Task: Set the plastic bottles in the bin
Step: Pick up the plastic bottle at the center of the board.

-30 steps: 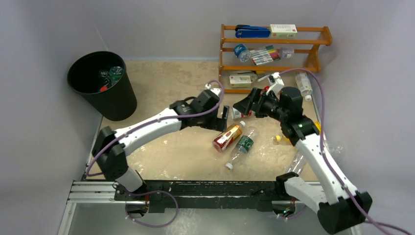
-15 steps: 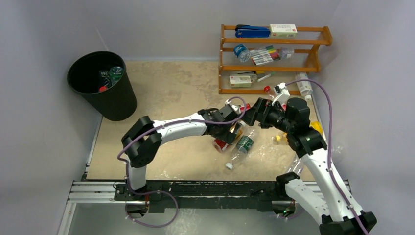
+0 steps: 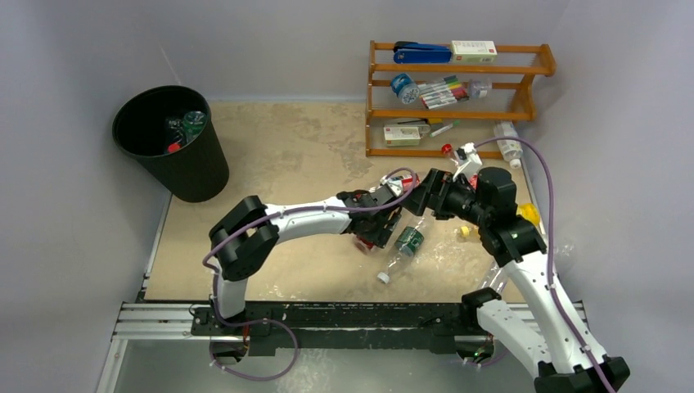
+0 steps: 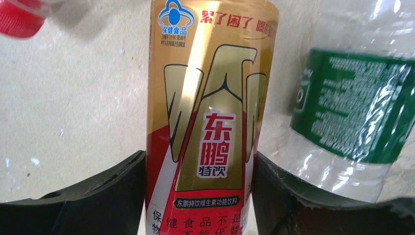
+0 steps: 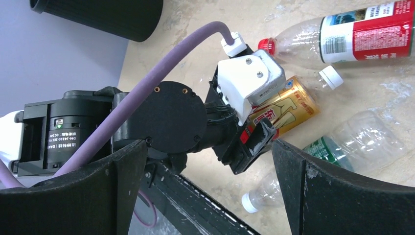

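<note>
An amber bottle point(image 4: 210, 98) with a gold and red label lies on the table, and my left gripper point(image 4: 199, 161) is shut on it, both pads pressed against its sides. In the top view this left gripper point(image 3: 378, 232) is at mid-table. Beside it lies a clear bottle with a green label point(image 4: 347, 107) point(image 3: 407, 243). My right gripper point(image 5: 208, 147) point(image 3: 419, 194) hovers open just above the left wrist, nothing between its fingers. A red-labelled bottle point(image 5: 362, 32) lies beyond. The black bin point(image 3: 172, 143) stands at far left with bottles inside.
The orange wooden rack point(image 3: 458, 90) with markers and boxes stands at the back right. Another clear bottle point(image 3: 507, 141) lies by its right end. A yellow bottle point(image 3: 528, 214) and a crumpled clear one point(image 3: 499, 270) lie behind the right arm near the table's right edge.
My left arm has reached right and down to the amber bottle, and its jaws have come together on it. The right gripper shifted slightly back toward my base, still open.
</note>
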Tool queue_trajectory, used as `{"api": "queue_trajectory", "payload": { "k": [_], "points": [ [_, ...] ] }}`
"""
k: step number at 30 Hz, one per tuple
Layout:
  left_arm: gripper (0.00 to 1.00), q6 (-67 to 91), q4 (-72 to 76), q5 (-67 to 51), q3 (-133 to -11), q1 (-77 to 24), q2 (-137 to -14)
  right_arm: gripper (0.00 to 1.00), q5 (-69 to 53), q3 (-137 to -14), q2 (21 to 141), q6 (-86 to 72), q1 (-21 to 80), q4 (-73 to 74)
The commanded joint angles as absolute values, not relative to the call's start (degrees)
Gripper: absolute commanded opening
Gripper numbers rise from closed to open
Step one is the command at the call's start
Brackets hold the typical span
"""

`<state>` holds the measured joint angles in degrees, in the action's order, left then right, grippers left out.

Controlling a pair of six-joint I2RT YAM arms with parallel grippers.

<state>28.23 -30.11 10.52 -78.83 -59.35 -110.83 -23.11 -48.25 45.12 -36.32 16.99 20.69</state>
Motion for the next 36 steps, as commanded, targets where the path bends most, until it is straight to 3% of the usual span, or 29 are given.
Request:
{"api": "queue_trajectory", "payload": {
  "k": [1, 5, 19, 27, 36],
  "points": [
    [0.63, 28.9, -27.9, 12.0, -75.7, -60.6, -103.5, 1.0, -22.2, -49.6, 44.4, -37.1, 17.4, 18.1],
    [0.59, 30.6, -28.5, 12.4, -73.8, -60.6, -98.9, 1.0, -21.8, -50.1, 43.5, -37.6, 17.4, 19.2],
    [0.6, 34.2, -34.1, 17.4, -72.6, -61.0, -81.4, 1.0, -20.4, -57.5, 46.0, -36.8, 17.4, 22.9],
    [0.6, 31.9, -42.3, 22.0, -82.2, -59.9, -82.5, 1.0, -21.0, -59.1, 46.2, -36.5, 17.4, 24.5],
    [0.59, 28.0, -46.5, 19.0, -91.4, -49.1, -83.5, 1.0, -23.1, -59.3, 47.8, -34.6, 17.4, 23.9]
  ]
}}
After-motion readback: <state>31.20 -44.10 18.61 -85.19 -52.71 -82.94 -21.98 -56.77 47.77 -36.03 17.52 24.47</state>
